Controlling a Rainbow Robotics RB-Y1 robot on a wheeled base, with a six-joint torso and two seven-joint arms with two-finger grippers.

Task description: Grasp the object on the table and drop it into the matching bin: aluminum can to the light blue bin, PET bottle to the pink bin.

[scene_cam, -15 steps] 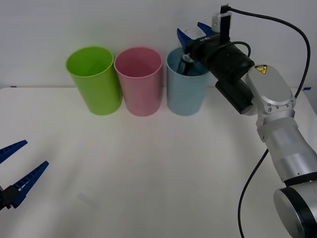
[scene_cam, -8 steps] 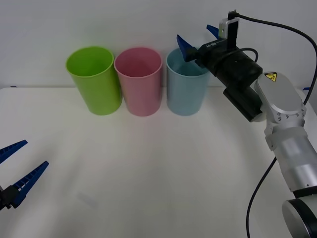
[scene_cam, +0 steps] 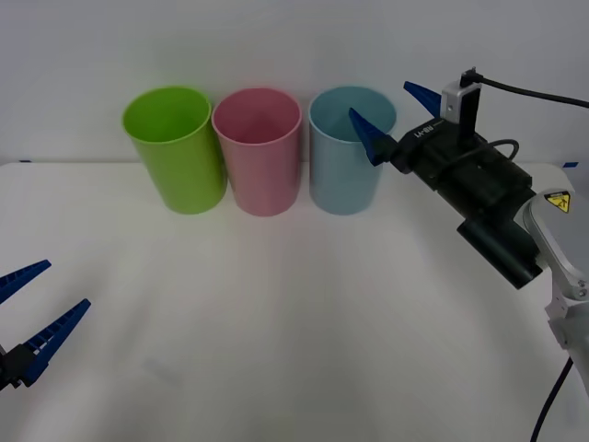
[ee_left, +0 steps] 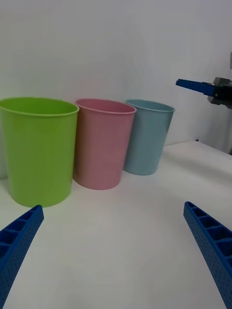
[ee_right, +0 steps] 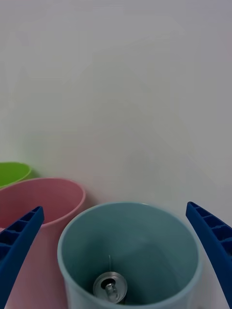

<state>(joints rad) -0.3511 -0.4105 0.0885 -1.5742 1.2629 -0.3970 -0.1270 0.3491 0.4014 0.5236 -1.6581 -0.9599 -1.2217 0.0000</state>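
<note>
While the left gripper waits low at the near left edge of the table, fingers spread and holding nothing, the work is happening at the far side. The right gripper hangs just beside the rim of the light blue bin, on its right, with its two blue fingers wide apart and empty. Directly below and ahead of those fingers, the aluminum can lies at the bottom of the light blue bin, its shiny top and pull tab facing up.

By the look of it the drop is done and the step in hand is the retreat. To do it well, the right arm should draw up and back toward its own side, keeping the spread fingertips clear of the rim, since a nudge could tip the tall, light bin. Closing the fingers is unnecessary until the gripper is well away.

To the left of the right gripper, past the light blue bin, stand the pink bin and then a lime green bin, the three in a row, nearly touching. The tabletop is flat and white, and behind the bins rises a plain pale wall.
</note>
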